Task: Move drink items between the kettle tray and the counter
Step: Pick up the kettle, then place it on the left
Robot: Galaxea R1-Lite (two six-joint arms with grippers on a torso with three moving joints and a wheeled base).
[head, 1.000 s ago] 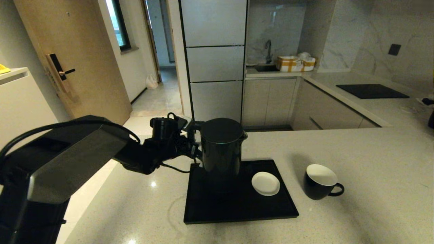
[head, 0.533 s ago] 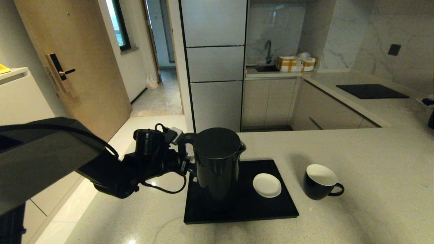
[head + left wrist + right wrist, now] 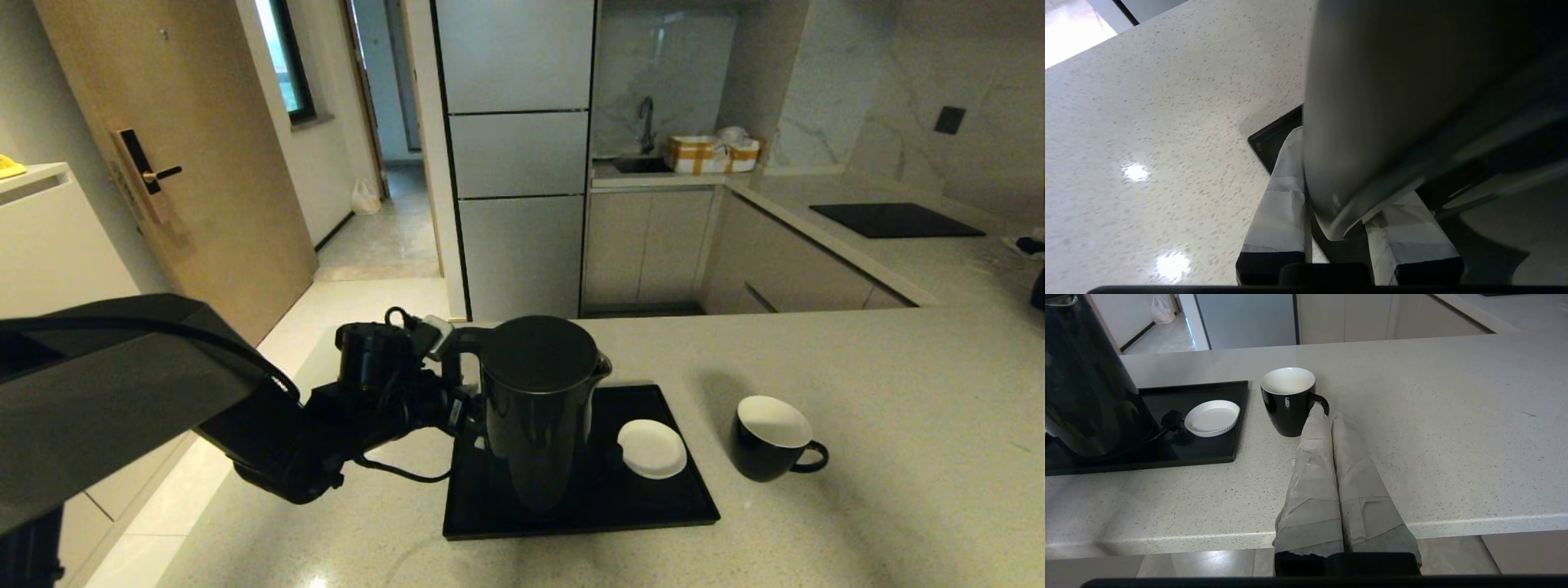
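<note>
The tall black kettle (image 3: 539, 416) is upright over the left half of the black tray (image 3: 653, 510); I cannot tell whether its bottom touches. My left gripper (image 3: 459, 398) is shut on the kettle's loop handle (image 3: 1331, 222), with the taped fingers (image 3: 1284, 196) either side of it. The kettle's body (image 3: 1392, 81) fills the left wrist view above a tray corner (image 3: 1267, 141). The black cup (image 3: 771, 441) with white inside stands on the counter (image 3: 898, 425), right of the tray. My right gripper (image 3: 1325, 413) is shut and empty, its tips just before the cup (image 3: 1289, 402).
A small white saucer (image 3: 651, 448) lies on the tray's right half, beside a black plug (image 3: 1171, 418). A black cooktop panel (image 3: 896, 219) sits in the far counter. The counter's front edge (image 3: 1453, 526) runs under my right gripper, and the left arm (image 3: 163, 400) reaches over the floor.
The left gripper has shifted the kettle slightly right at about the same height. The saucer has slid a little to the right. The cup has not moved.
</note>
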